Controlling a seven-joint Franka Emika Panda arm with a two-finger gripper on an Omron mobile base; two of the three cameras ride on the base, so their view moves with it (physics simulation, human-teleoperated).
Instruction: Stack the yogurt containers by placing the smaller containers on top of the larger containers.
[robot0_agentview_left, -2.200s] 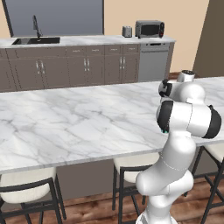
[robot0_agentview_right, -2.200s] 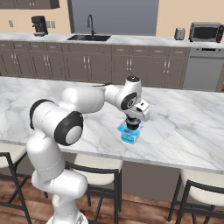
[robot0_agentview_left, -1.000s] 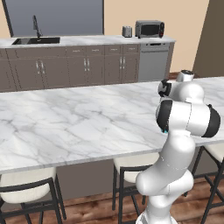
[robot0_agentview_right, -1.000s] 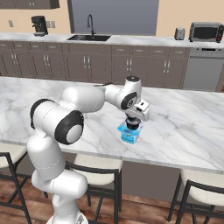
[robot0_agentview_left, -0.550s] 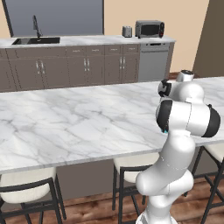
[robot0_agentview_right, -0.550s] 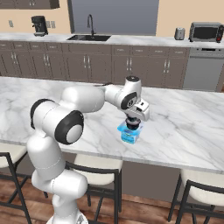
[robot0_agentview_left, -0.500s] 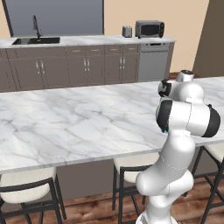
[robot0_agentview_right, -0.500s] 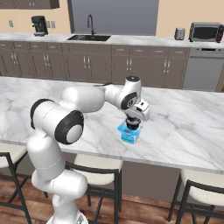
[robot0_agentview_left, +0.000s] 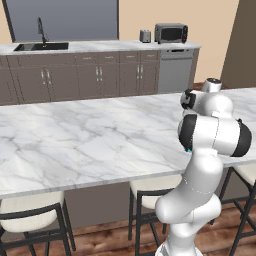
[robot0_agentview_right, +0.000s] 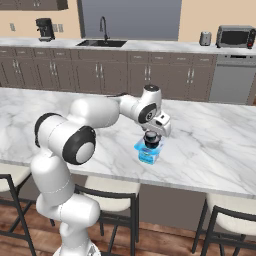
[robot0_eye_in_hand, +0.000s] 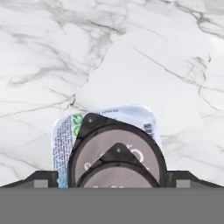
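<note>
On the marble island a narrow dark cup with a grey top, the smaller container (robot0_eye_in_hand: 117, 178), rests on a wider dark yogurt container (robot0_eye_in_hand: 114, 146). Both sit on a pale blue square tub (robot0_eye_in_hand: 63, 131). My gripper (robot0_eye_in_hand: 113, 179) hovers straight over the stack, open. Its dark fingertips (robot0_eye_in_hand: 41, 179) stand wide to either side, clear of the cups. In the right base view the gripper (robot0_agentview_right: 151, 134) points down over the dark cups (robot0_agentview_right: 151, 141) on the blue tub (robot0_agentview_right: 148, 155), near the island's front edge.
The island counter (robot0_agentview_right: 210, 145) stretches wide to both sides of the stack. Stools (robot0_agentview_right: 227, 220) stand below its front edge. A back counter carries a sink (robot0_agentview_right: 102, 43), a toaster (robot0_agentview_right: 205, 38), a microwave (robot0_agentview_right: 233, 36) and a coffee machine (robot0_agentview_right: 44, 29).
The gripper's jaws have spread wider over the stack. The arm has risen a little, and the containers have stayed where they were.
</note>
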